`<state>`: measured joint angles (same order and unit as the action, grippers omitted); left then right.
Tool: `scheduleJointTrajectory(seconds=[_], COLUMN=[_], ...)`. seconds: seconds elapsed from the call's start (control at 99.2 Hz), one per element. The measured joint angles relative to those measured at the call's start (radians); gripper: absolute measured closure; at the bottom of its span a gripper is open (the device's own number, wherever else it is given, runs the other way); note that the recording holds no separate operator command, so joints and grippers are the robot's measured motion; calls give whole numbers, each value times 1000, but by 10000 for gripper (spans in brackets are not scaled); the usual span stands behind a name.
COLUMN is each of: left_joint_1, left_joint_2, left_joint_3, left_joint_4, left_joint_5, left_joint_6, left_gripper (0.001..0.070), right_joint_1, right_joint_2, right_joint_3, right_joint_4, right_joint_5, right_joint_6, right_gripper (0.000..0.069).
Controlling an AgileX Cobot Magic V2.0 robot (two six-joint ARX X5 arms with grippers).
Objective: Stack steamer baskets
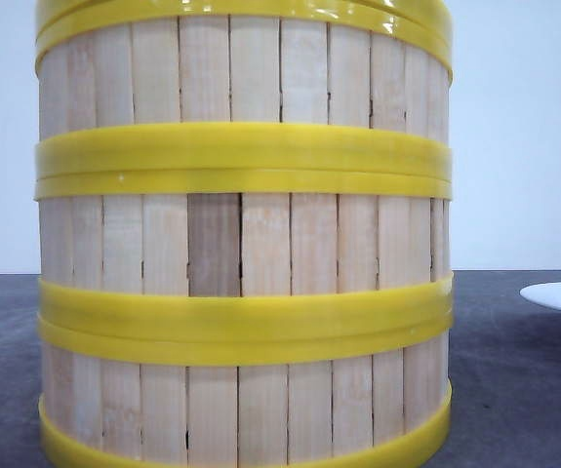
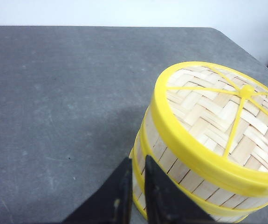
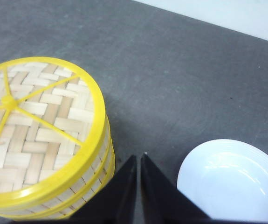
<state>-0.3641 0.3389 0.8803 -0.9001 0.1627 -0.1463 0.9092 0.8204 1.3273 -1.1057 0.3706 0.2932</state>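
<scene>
On the dark grey table (image 3: 180,70) stands a tower of round steamer baskets (image 1: 243,244) with pale vertical wooden slats and thick yellow plastic rims, one set squarely upon another so the column's long axis runs straight up. Its top is a woven bamboo lid (image 2: 222,119) crossed by yellow spokes, facing upward. Beside the stack, apart from it on the robot's right, lies a white round plate (image 3: 231,184). The left gripper (image 2: 136,191) hangs just beside the tower's wall, black fingers pressed nearly together on nothing. The right gripper (image 3: 138,186) hovers between stack and plate, likewise closed and empty.
</scene>
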Motion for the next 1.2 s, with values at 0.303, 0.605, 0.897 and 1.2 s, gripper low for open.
scheduleJointTrajectory(seconds=[0.303, 0.605, 0.897, 1.2], left_joint_1=[0, 0, 50, 251], left_joint_2=[0, 0, 0, -72], left_joint_3=[0, 0, -6, -232], left_joint_4=[0, 0, 15, 324], left_joint_5=[0, 0, -76, -113], left_joint_6=[0, 0, 25, 101], left_gripper=[689, 689, 689, 689], right_joint_1=[0, 0, 0, 0], right_joint_2=[0, 0, 0, 0], right_joint_3=[0, 0, 0, 0], right_joint_4=[3, 3, 3, 3], right_joint_5=[0, 0, 0, 0], right_joint_6=[0, 0, 0, 0], right_gripper=[681, 681, 681, 681])
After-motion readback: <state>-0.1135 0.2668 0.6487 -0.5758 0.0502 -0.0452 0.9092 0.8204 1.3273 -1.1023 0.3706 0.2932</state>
